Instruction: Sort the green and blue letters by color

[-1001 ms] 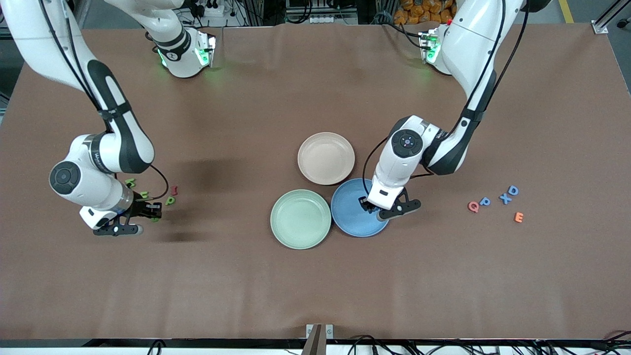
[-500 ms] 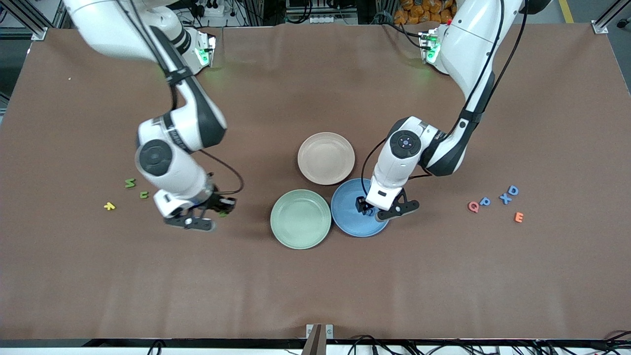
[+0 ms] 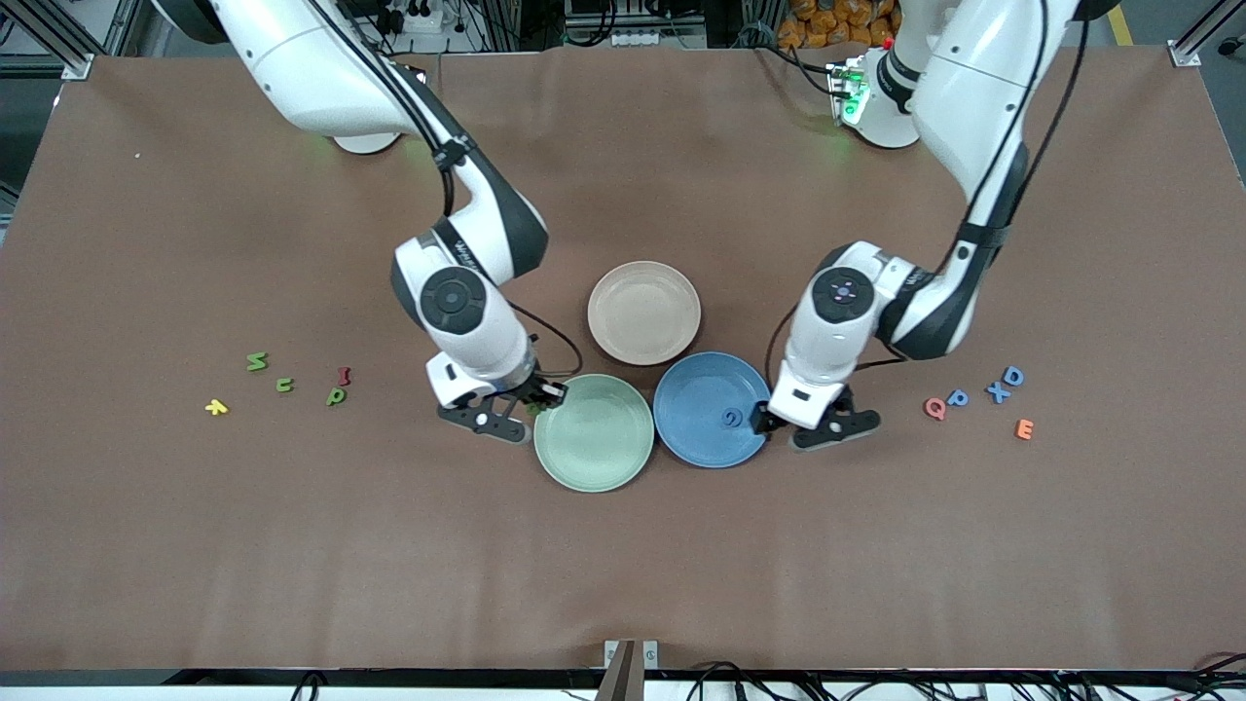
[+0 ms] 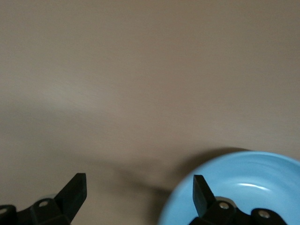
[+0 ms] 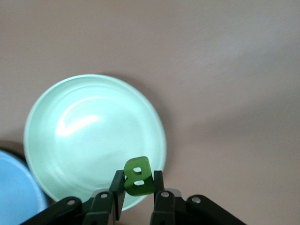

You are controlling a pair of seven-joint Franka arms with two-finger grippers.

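Brown desk (image 3: 623, 545): my right gripper (image 5: 137, 196), jaws clamping the green B (image 5: 138, 175), hangs over the green plate (image 3: 623, 467) rim; my left gripper (image 4: 139, 193), jaws spread and empty, hovers beside the blue plate (image 3: 696, 428) holding the blue G (image 3: 731, 418).

Blue plate (image 4: 243, 187) cut off by left wrist view's edge, yellow letter (image 3: 216, 407) too small to read

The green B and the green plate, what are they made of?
The green B, pinched in the right gripper, looks like matte foam or soft plastic: chunky, dull, no glints. The green plate looks like smooth glossy plastic, since light streaks shine across it, though glazed ceramic can't be ruled out.
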